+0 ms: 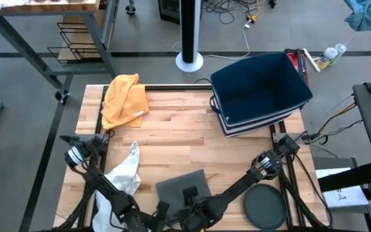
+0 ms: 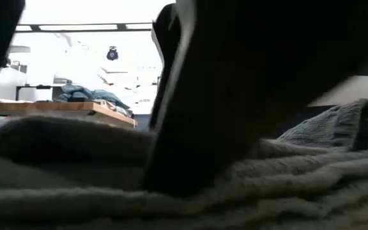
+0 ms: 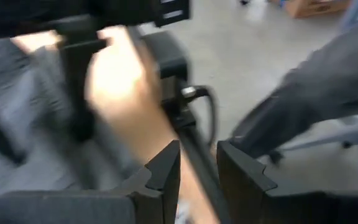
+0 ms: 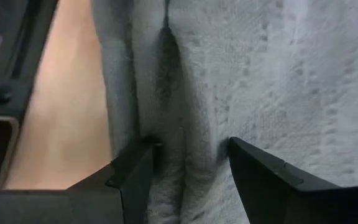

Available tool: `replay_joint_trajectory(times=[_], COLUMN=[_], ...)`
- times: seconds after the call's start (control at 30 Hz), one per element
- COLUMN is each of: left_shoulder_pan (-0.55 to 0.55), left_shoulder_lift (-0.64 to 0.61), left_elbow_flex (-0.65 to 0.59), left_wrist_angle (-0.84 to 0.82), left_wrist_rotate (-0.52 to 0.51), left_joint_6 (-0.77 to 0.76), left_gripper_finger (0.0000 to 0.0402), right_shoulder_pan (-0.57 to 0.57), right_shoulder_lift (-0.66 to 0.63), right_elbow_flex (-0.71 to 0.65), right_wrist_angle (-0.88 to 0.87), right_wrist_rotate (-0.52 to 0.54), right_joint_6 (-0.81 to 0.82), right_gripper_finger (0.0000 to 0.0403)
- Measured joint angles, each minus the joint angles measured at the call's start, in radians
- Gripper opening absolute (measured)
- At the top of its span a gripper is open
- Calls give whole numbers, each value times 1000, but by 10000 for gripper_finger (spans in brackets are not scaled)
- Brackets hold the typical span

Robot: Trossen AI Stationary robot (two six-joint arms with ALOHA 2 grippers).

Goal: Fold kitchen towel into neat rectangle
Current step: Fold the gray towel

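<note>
Right gripper (image 4: 188, 158) is down on the grey towel (image 1: 184, 189) at the table's near edge. Its jaws stand apart with a raised ridge of the towel between them, and both fingertips (image 4: 143, 155) press into the cloth. Whether they pinch the ridge tight I cannot tell; it looks like a loose grasp on the fold. In the low view the towel (image 2: 171, 198) fills the foreground in rumpled folds, with a dark arm part planted on it.

Left gripper (image 3: 197, 168) sits beside the right one at the near edge, in the high view low at (image 1: 166, 209). Its fingers (image 3: 166, 168) are close, with a narrow gap. Nothing shows between them, only the table rim and floor beyond. Wrist view is blurred, but the fingers are clear of the towel.

Also on the table (image 1: 172, 129):
- white cloth (image 1: 124, 171), crumpled, near-left
- yellow cloth (image 1: 124, 100), bunched, far-left corner
- blue bin (image 1: 259, 90), far right
- dark round disc (image 1: 265, 206), near right

No readable writing or labels anywhere.
</note>
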Motion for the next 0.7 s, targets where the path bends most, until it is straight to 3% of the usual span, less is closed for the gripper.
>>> replay_joint_trajectory(times=[0.13, 0.27, 0.4, 0.5, 0.7], left_shoulder_pan=[3, 6, 6, 7, 6], left_shoulder_lift=[30, 43, 44, 27, -56], left_elbow_flex=[12, 8, -8, -15, -18], left_wrist_angle=[4, 4, 2, -43, -199], left_wrist_rotate=[-95, -111, -133, -153, -184], left_joint_6=[-21, -69, -87, -88, -109], left_gripper_finger=[103, 106, 106, 102, 94], right_shoulder_pan=[-1, -6, -26, -63, -166], right_shoulder_lift=[-2, -5, -5, -6, -7], right_elbow_flex=[0, 0, 0, 0, 0], right_wrist_angle=[-3, -6, -56, -107, -119], right_wrist_rotate=[-43, -43, 15, 63, 58], right_joint_6=[1, 1, 13, 7, -77], right_gripper_finger=[199, 199, 193, 179, 151])
